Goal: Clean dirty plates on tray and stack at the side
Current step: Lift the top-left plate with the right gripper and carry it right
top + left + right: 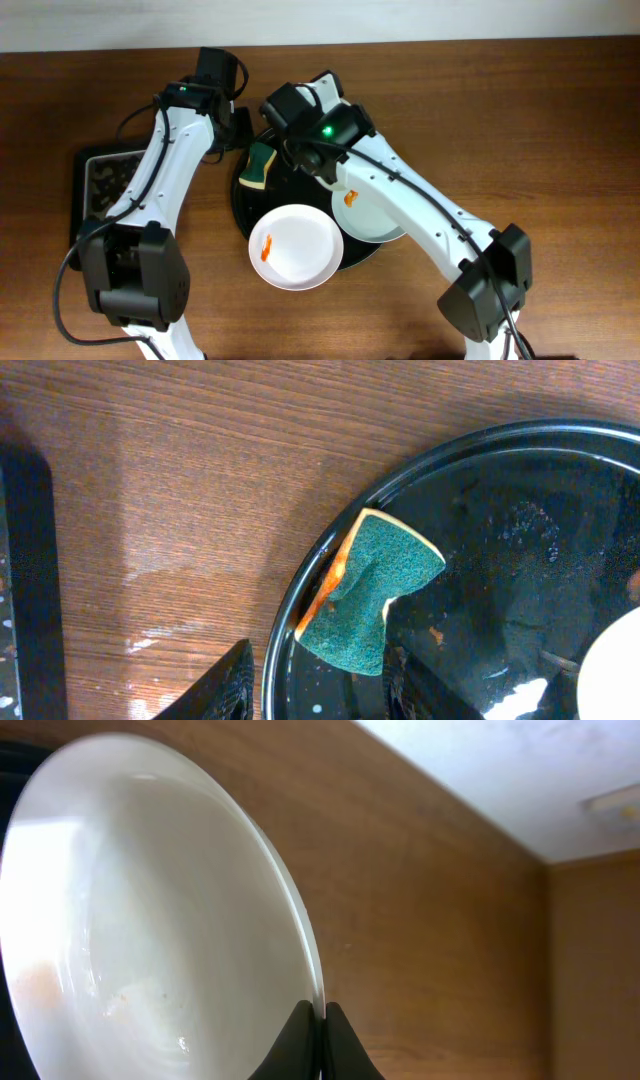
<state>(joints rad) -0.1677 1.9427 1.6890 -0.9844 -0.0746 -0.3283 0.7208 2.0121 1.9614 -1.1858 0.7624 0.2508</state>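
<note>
Brown wood surface (560,120) carried the round black tray (242,205) at its middle, with more wood showing to the tray's right. Two plates lay on the tray: a white plate (300,250) overhanging the near rim and a pale green plate (378,222) partly under the right arm, each with an orange smear. A third plate (150,920) was tipped steeply on edge. The right end effector (321,1020) clenched its rim, and its face spread up and leftward from the fingers in the wrist view. Only a faint tint showed on it, and whether its far edge touched the tray could not be told. That arm alone held it, so stacking it at the side was probably its job. The green-and-yellow sponge (370,595) lay free across the tray's left rim, just ahead of the left end effector (310,695), whose fingers stood parted and empty.
</note>
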